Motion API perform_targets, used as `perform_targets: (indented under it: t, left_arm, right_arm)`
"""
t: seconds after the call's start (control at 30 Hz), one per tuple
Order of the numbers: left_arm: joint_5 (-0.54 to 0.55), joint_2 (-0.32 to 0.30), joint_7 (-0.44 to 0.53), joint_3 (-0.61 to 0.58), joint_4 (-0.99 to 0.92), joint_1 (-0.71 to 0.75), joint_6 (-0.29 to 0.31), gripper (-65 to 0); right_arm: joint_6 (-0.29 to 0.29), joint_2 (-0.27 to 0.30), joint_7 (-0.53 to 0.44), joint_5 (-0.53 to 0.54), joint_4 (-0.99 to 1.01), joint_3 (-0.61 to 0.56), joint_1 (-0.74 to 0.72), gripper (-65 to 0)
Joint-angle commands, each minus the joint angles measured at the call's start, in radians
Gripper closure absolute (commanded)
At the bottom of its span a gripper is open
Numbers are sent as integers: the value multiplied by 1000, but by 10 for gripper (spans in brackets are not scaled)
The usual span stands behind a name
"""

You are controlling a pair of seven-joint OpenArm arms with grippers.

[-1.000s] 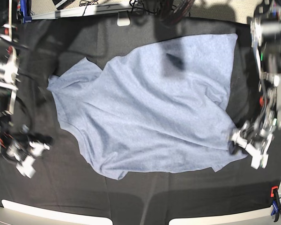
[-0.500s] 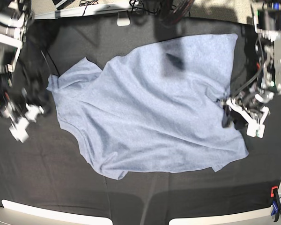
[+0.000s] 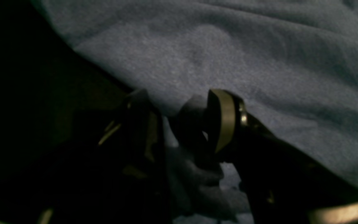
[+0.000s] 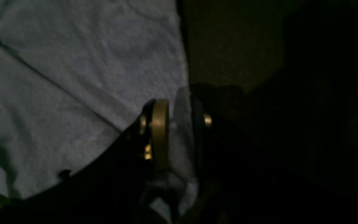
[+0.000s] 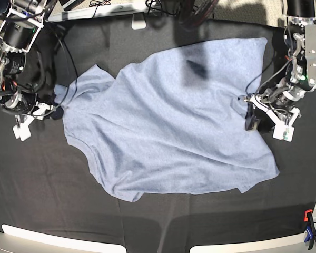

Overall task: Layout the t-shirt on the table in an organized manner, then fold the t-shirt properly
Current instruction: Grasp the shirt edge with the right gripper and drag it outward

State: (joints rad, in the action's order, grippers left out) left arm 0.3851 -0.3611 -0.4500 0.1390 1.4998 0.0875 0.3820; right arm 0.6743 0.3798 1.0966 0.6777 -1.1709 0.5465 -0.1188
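T-shirt (image 5: 168,124) lay spread on desk (image 5: 42,184). Left gripper (image 3: 179,124) jaws and right gripper (image 4: 179,118) jaws each hung part open above shirt edge.

The t-shirt (image 5: 168,121), a light blue-grey heathered short-sleeved garment, lies spread plain side up across the middle of the table (image 5: 52,200), skewed on a diagonal and rumpled with soft wrinkles. One sleeve juts toward the base view's left edge and a straight hem corner reaches the far right, while the near edge curves in an uneven line. The table is draped in black cloth and extends well past the shirt on every side.
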Motion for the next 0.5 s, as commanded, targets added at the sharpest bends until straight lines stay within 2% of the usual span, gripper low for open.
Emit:
perform_targets:
  t: [0.0, 0.17, 0.37, 0.47]
  left_arm:
    - [10, -13, 24, 6, 20, -15, 0, -280]
    - [10, -13, 25, 6, 21, -16, 0, -280]
    - [10, -13, 35, 6, 21, -16, 0, -280]
    - [10, -13, 35, 6, 21, -16, 0, -280]
  right_arm:
    - [7, 21, -16, 14, -18, 6, -17, -164]
    - [7, 13, -65, 7, -18, 6, -18, -358]
    - [5, -7, -80, -128, -13, -59, -34, -366]
    - [-23, -20, -80, -158, -13, -125, -34, -366]
